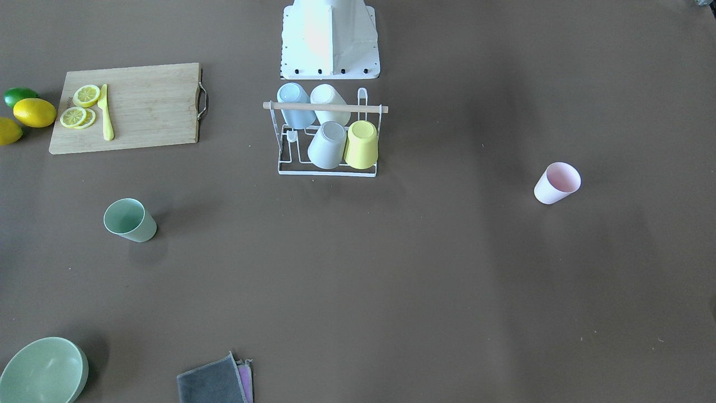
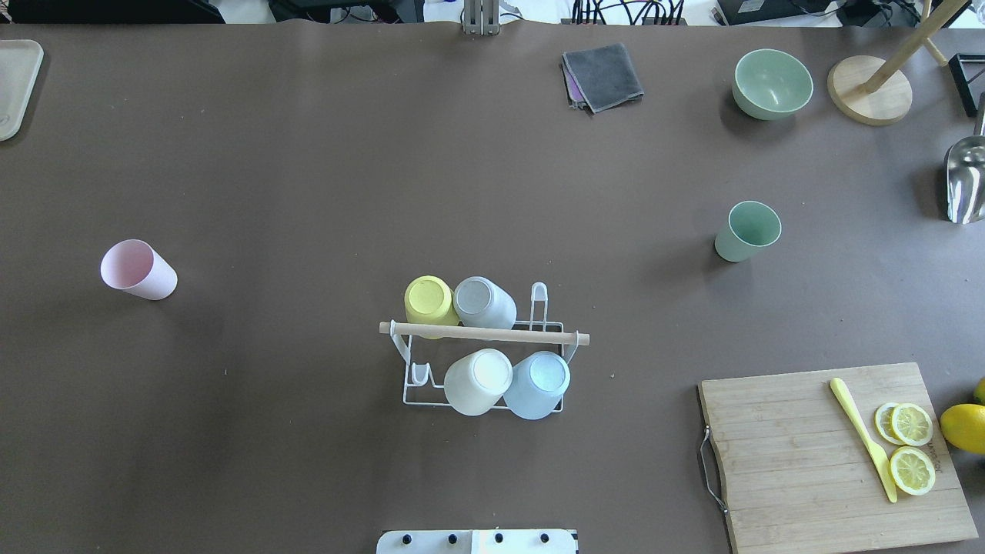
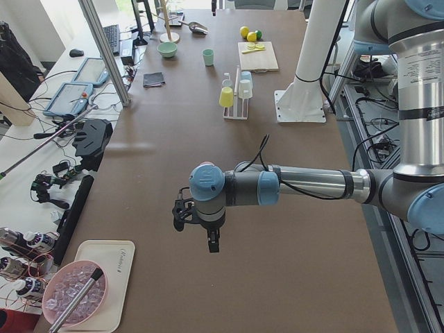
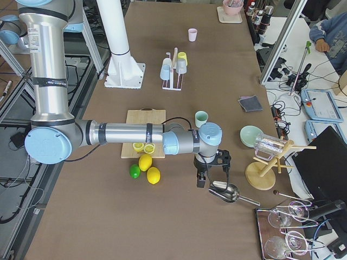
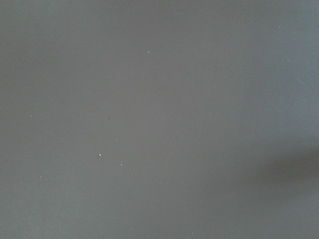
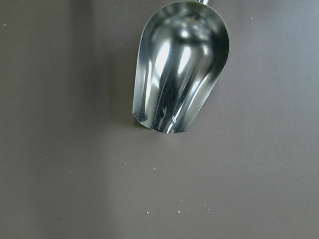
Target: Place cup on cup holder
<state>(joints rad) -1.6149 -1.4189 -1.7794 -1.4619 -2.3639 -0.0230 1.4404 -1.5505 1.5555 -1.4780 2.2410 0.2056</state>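
The cup holder (image 2: 485, 333), a white wire rack with a wooden rod on top, stands mid-table near the robot base and carries yellow, grey, cream and blue cups upside down. A pink cup (image 2: 138, 269) stands alone on the left side of the table, and a green cup (image 2: 746, 231) on the right side. My left gripper (image 3: 198, 229) hangs over bare table far from the rack. My right gripper (image 4: 212, 176) hovers above a metal scoop (image 6: 179, 69). Both show only in the side views, so I cannot tell whether they are open or shut.
A wooden cutting board (image 2: 800, 462) with lemon slices and a yellow knife lies at the right front, with lemons beside it. A green bowl (image 2: 772, 83), a grey cloth (image 2: 604, 75) and a wooden stand (image 2: 869, 91) sit along the far edge. A tray (image 2: 15, 85) lies at the far left.
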